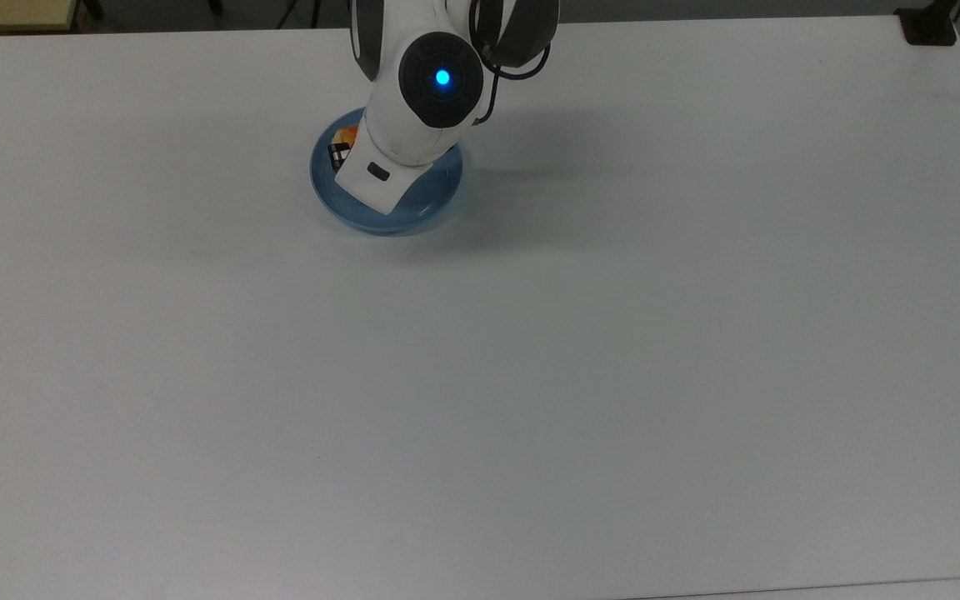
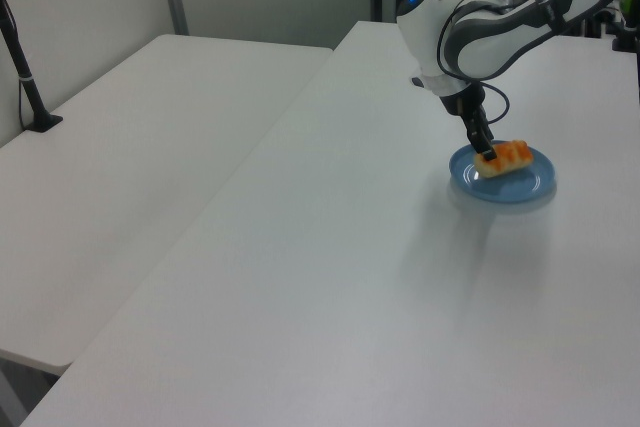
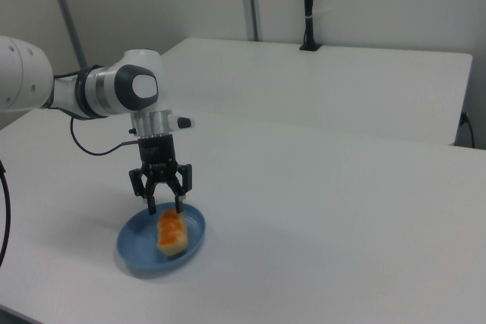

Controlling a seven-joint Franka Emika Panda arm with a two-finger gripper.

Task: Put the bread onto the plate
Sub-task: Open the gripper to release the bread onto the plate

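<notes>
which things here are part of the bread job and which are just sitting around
Part of the job:
- bread, lying on the plate
- plate
- pincer, open just above the bread

Just around:
- black post on the neighbouring table
- black clamp at the table corner

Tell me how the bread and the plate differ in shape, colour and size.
The bread is oblong, while the plate is round with a raised rim. The bread is pale yellow with orange stripes on top; the plate is plain glossy blue. The bread is shorter than the plate is wide and lies inside it. Both are below the open gripper.
</notes>
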